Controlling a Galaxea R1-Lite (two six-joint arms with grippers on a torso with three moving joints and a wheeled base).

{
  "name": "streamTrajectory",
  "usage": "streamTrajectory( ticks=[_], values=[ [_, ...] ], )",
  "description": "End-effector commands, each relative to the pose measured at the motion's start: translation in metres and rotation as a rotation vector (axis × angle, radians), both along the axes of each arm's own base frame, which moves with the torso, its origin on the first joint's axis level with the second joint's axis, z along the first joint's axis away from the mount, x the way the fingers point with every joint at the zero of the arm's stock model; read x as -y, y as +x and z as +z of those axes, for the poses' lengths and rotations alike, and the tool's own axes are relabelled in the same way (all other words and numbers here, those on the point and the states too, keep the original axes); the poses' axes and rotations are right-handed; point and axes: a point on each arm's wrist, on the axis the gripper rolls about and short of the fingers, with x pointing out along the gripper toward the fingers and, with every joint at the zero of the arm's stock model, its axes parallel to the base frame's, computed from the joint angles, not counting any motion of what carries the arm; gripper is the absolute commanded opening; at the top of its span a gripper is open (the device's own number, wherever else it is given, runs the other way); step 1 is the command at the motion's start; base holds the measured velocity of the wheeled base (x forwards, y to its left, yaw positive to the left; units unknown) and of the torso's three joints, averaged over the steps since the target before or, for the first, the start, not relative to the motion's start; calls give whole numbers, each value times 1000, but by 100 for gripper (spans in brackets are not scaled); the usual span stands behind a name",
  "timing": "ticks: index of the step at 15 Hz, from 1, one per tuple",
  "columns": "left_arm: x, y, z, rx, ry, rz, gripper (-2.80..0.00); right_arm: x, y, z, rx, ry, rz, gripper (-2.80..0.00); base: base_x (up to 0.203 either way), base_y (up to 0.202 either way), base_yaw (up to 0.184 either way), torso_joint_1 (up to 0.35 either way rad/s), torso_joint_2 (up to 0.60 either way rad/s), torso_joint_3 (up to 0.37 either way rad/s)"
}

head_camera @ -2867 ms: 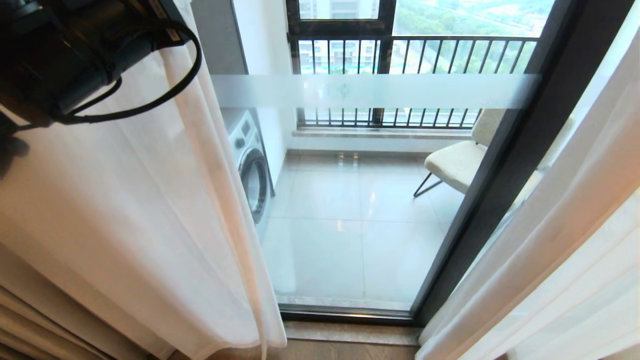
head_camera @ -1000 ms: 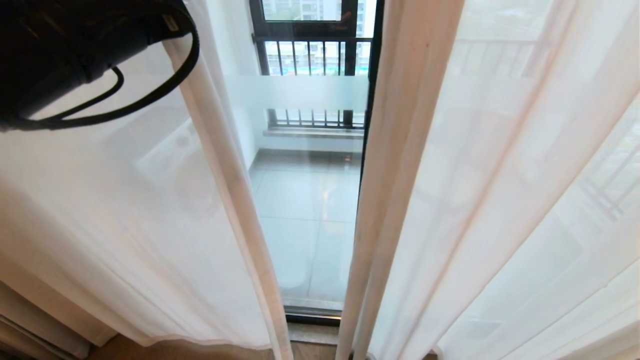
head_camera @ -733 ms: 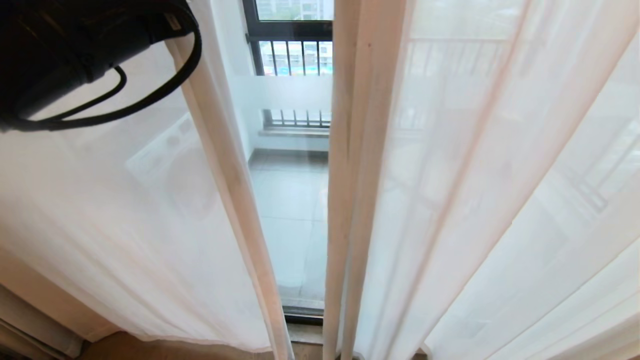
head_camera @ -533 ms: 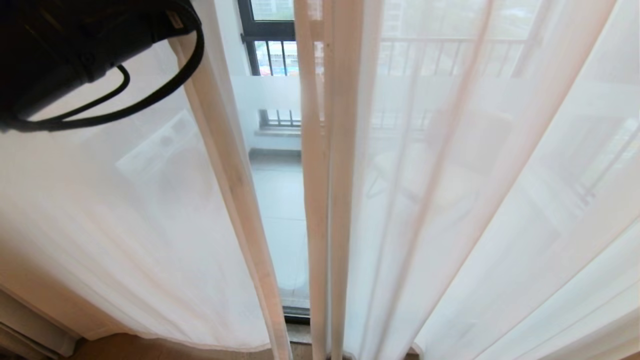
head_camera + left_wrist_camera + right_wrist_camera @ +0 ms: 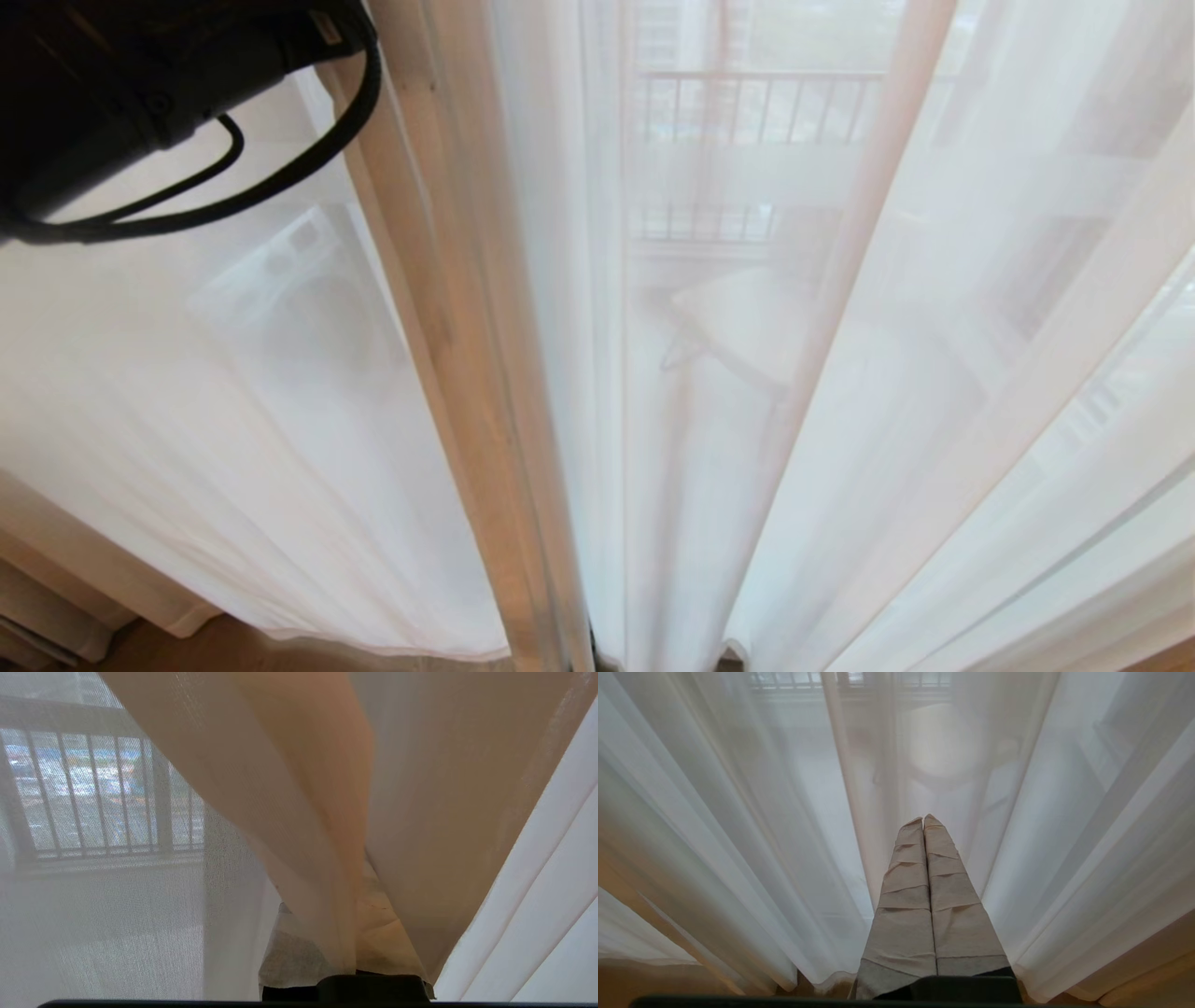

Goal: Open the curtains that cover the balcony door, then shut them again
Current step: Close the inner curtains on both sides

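- The white sheer curtains (image 5: 280,392) hang drawn together across the whole head view, their two inner edges meeting in a thick fold that runs from 12 o'clock down to 6 o'clock.
- The balcony door (image 5: 747,177) sits behind them, visible only as a pale frosted band and a railing showing through the cloth at about 1 o'clock.
- The left arm (image 5: 112,84) fills the 10 o'clock corner of the head view, a black cable looping beneath it.
- In its wrist view, the left gripper (image 5: 327,952) has its fingers pressed shut on a bunched fold of the left curtain's edge. The cloth fans out from the pinch, likely so the arm can carry the panel along its rail.
- The right gripper (image 5: 924,826) points at the curtains with its fabric-wrapped fingers pressed flat together, holding nothing. It is moving too while the left arm works.
- Judging from the covered glass, the closing step appears nearly finished.
- No boxes, bins or other containers are visible.
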Motion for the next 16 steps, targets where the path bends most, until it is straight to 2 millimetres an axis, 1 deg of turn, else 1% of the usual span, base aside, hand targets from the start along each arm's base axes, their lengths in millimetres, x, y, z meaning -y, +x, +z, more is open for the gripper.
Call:
streamTrajectory(
  ticks=[1,16],
  values=[
    [1,1,0,1,-1,-2,-280,0,0,0,1,0,0,-280,0,-190,0,6,-1,2],
    [4,6,-4,-11,9,-7,-280,0,0,0,1,0,0,-280,0,-189,0,2,2,2]
  ],
)
